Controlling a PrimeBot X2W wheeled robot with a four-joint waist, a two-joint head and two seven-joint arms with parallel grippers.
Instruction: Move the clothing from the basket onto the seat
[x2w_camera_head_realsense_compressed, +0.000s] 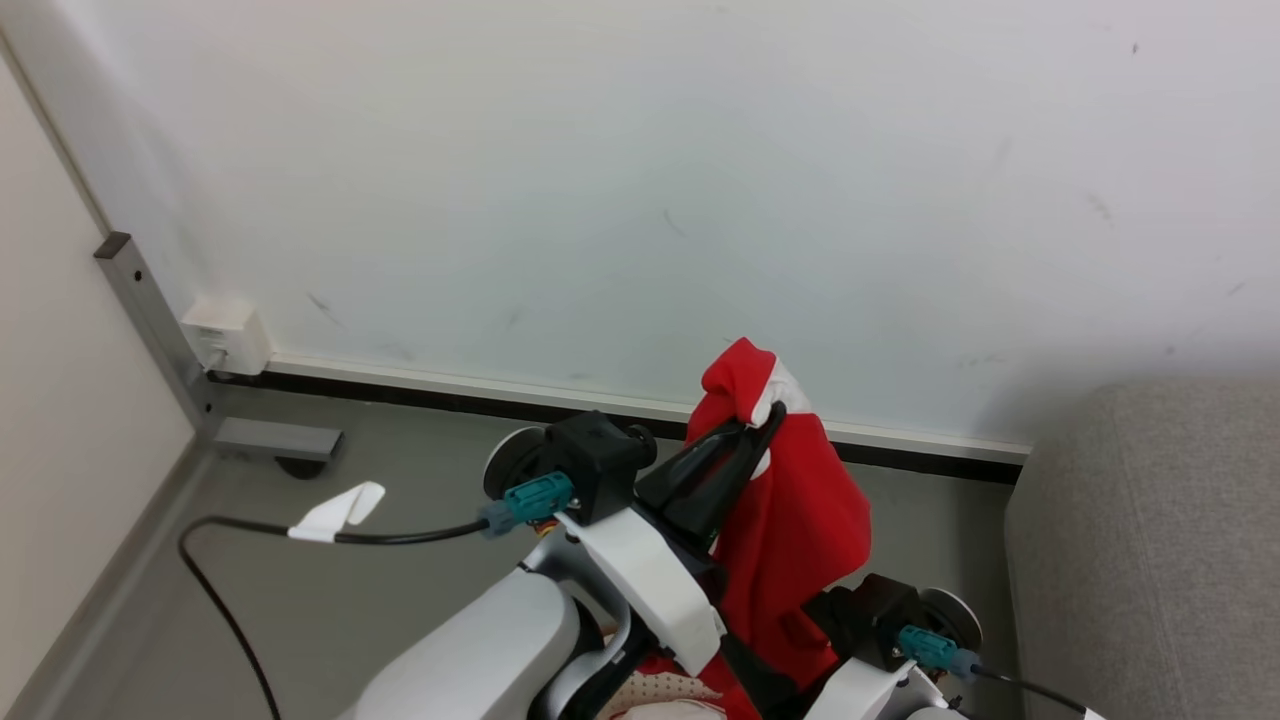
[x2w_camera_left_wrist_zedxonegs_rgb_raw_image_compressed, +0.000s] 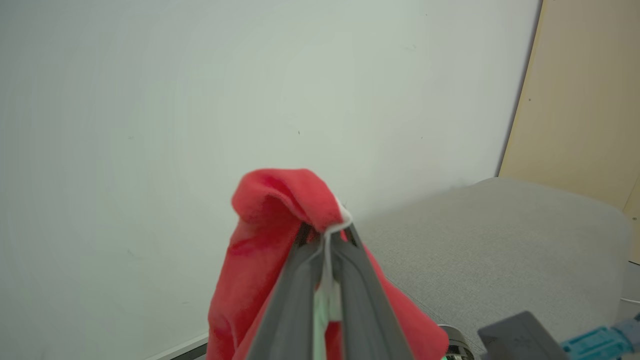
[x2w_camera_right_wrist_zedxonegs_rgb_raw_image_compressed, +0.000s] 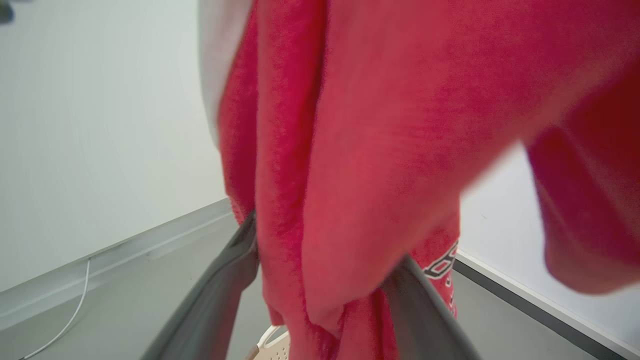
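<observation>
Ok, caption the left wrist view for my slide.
Left gripper pinching red clothing aloft, grey seat beyond.

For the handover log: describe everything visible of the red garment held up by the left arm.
The clothing is soft bright red fabric with a white panel near its top and dark-and-white printed trim low down. The left tool is shut on a bunched fold at its peak, holding it up; the rest hangs in limp folds. Fabric drapes between the parted fingers of the right tool. Its lower end trails toward the basket. It is clear of the grey seat.
</observation>
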